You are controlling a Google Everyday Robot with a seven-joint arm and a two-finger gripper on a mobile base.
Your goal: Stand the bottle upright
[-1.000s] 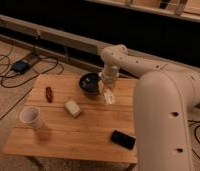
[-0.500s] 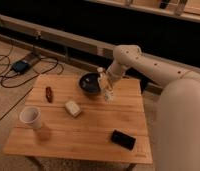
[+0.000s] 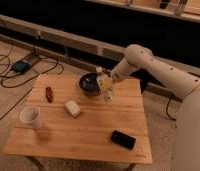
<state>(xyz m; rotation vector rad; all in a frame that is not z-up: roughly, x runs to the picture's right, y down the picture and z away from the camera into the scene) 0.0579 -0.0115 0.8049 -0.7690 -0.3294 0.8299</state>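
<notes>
On the floor at the far left, dark cables (image 3: pixel 3 75) run to a small dark box (image 3: pixel 20 66). To the right of them stands a wooden desk (image 3: pixel 93 125) with a slatted top.

Near the desk's front left corner a wide white paper cup (image 3: pixel 31 117) stands upright with its mouth open upward. Behind it and a little to the right, a small reddish-brown item (image 3: pixel 49 94) lies flat on the wood. What it is cannot be made out. Further right, towards the middle of the desk, lies a small cream rectangular block (image 3: pixel 72 108), well apart from the cup.

A dark round bowl (image 3: pixel 88 84) sits at the back of the desk, right of centre. Just beside the bowl's right rim is the hand (image 3: pixel 107 88), pointing downward at the end of a white arm (image 3: pixel 153 65) that reaches in from the right. Its fingers are pressed together, pinching the bottle (image 3: pixel 108 95) at its upper part. The slim whitish bottle hangs below the hand, close to upright with a slight lean. Its lower end is just right of the bowl. Whether the base actually rests on the wood cannot be told.

A flat black rectangular object (image 3: pixel 123 139), like a phone, lies near the front right edge.
</notes>
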